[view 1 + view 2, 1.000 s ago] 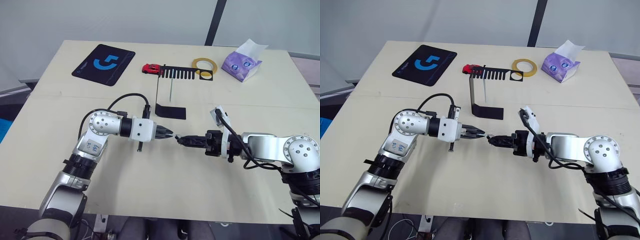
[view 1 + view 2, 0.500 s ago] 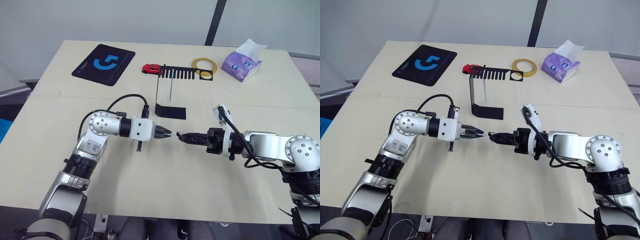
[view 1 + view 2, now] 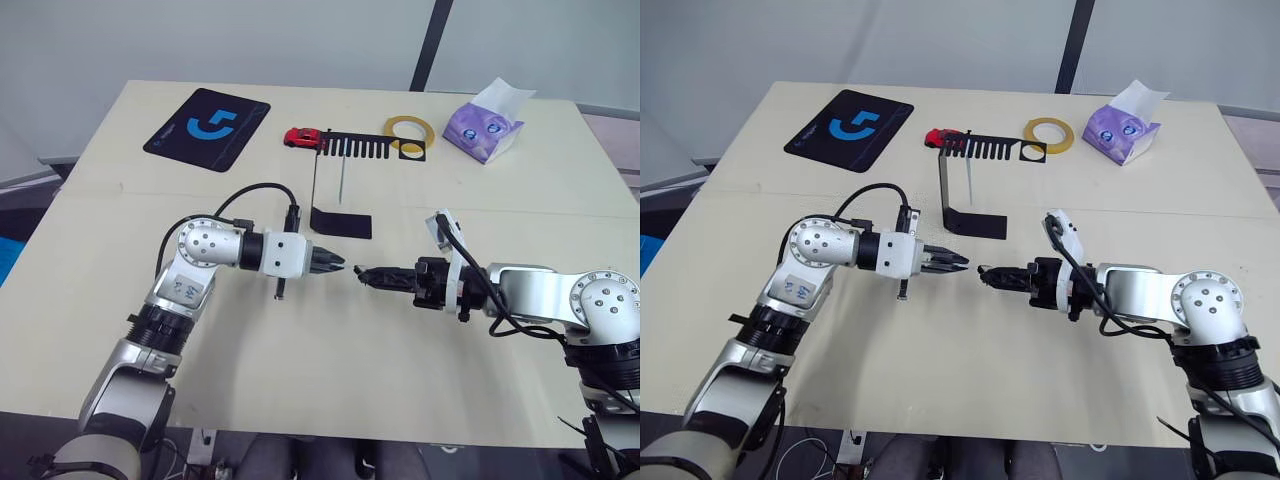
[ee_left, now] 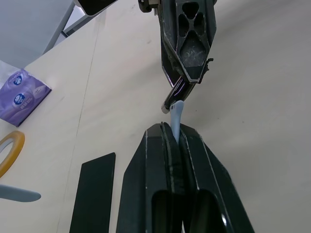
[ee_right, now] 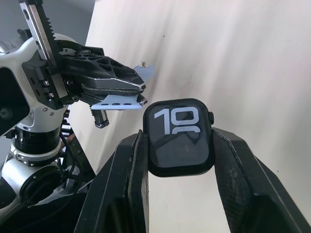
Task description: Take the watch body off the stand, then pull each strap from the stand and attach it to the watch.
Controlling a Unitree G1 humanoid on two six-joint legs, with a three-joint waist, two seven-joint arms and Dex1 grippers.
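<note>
left gripper (image 3: 338,265) clamps strap (image 4: 176,118), drawn back slightly | right gripper (image 3: 366,276) grips watch (image 5: 180,136) | tips now apart, gap wider

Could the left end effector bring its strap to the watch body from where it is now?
Probably yes. The left end effector, shut on the strap, faces the watch body clamped in the right end effector, with only a small open gap between them above the bare table.

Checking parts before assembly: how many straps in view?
2. The first strap is pinched in the left gripper, facing the watch body in the right gripper. The second strap seems to hang from the stand's comb bar, seen edge-on.
</note>
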